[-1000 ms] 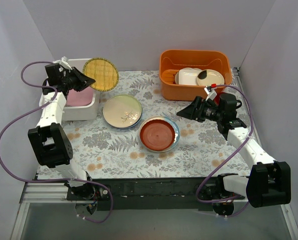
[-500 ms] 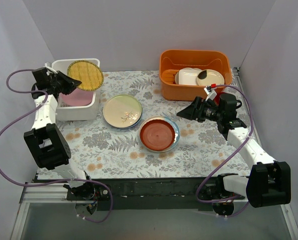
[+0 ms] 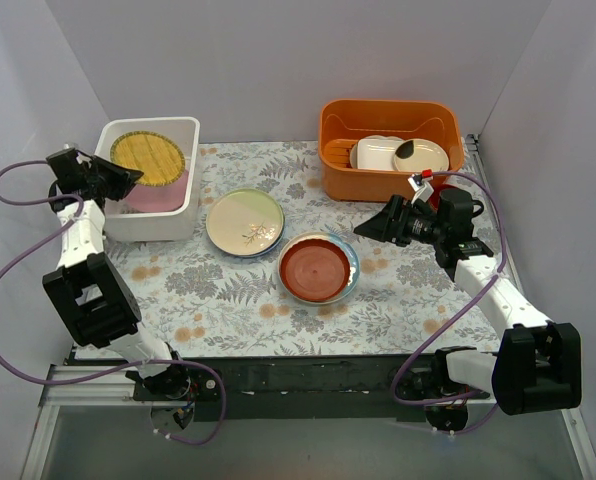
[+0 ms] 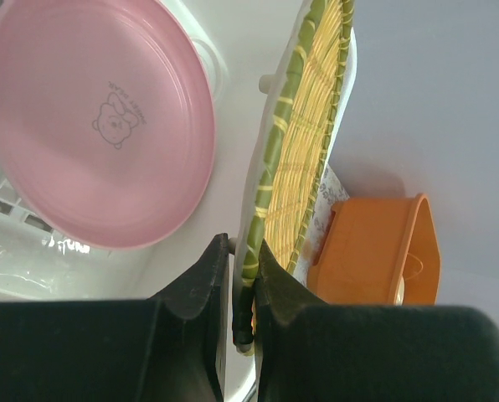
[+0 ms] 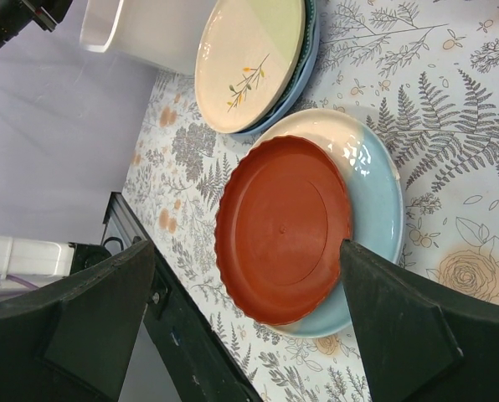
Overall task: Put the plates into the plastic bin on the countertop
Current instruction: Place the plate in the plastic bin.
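My left claw (image 3: 126, 178) is clamped on the yellow plate (image 3: 150, 158) over the bin (image 3: 153, 226); my right claw (image 3: 370, 226) gapes with nothing in it.

From my left wrist, my fingers (image 4: 209, 261) pinch the yellow plate's green rim, and the plate tilts inside the bin's walls above the pink plate (image 4: 90, 117), which lies flat on the bin's floor. I cannot tell whether the two plates touch. My right claw hovers above the countertop (image 3: 228, 292), its jaws spread wide to the right of the red plate (image 5: 279, 230). That plate sits on a pale blue plate (image 5: 379, 201). Just beside this stack, the sprig plate (image 5: 249, 59) rests on another blue one (image 5: 306, 63), and the orange tub (image 3: 386, 182) stands at the back, just right of centre.
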Motion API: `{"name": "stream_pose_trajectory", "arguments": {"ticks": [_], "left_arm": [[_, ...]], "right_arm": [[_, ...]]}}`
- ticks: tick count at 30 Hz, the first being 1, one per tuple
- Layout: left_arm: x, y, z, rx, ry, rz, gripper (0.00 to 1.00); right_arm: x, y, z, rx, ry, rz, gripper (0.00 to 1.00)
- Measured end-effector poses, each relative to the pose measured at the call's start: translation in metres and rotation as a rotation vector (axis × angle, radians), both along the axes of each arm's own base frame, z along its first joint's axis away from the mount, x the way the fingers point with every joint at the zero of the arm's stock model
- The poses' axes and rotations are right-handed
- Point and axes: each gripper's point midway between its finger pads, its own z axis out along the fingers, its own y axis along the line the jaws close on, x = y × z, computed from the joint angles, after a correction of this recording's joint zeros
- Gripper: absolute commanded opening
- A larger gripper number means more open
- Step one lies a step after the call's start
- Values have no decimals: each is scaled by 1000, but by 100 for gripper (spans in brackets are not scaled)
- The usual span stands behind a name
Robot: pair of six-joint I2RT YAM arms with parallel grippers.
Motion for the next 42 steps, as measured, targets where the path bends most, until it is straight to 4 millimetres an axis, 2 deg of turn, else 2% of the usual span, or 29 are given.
{"name": "stream_pose_trajectory", "arguments": {"ticks": [21,28,33,38,42], "left_arm": [[2,14,-6,38,21,12,0],[6,20,-23,67,82,9,0],[16,24,-30,109,116,5,0],[23,19,-37,151,147,-11,0],[26,13,-51,168,182,-29,0]], "right_arm": [[0,-1,-3,1,9,3,98],[0,-1,-6,-1,15,4,98],[-1,-3,-10,-3,26,0,98],[-1,-3,-12,-3,33,2,98],[0,-3,-15,-4,41,2,98]]}}
